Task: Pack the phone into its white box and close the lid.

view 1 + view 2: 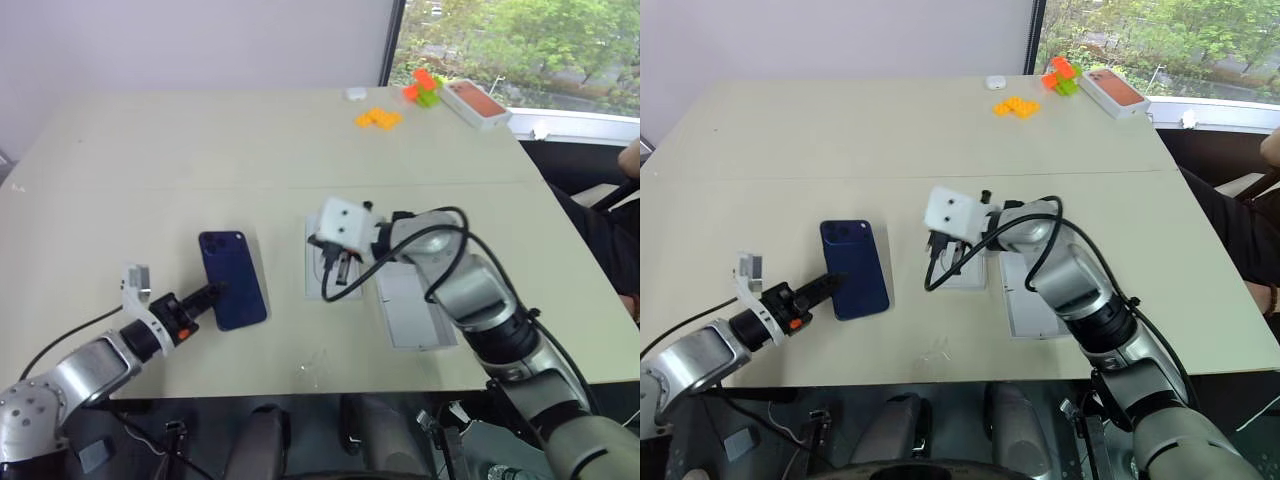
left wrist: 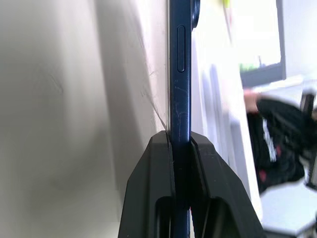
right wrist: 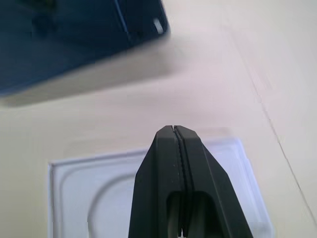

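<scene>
Table (image 1: 200, 140): broad pale beige top carrying every item; a window runs past its far right corner.
Right arm (image 1: 480, 300): silver and black, reaching in from the near right, crossing above the flat white piece.
Left arm (image 1: 90, 365): silver, entering from the near left corner, pointing toward the phone.
Flat white piece (image 1: 410, 315): shallow white rectangle lying near the front edge under the right forearm; whether it is the white box or the lid cannot be told.
White moulded insert (image 3: 233, 163): white tray with a rounded recess, lying on the table just right of the phone, beneath the right gripper.
Phone (image 1: 232, 278): dark navy, glossy back up, camera cluster at its far corner; left of centre on the table, its left long edge pinched by the left gripper.
Left gripper (image 2: 181, 144): black fingers clamped on the phone's thin edge.
Right gripper (image 3: 173, 130): fingers pressed together, holding nothing, hanging over the insert.
Orange bricks (image 1: 378, 118): small cluster on the far side.
</scene>
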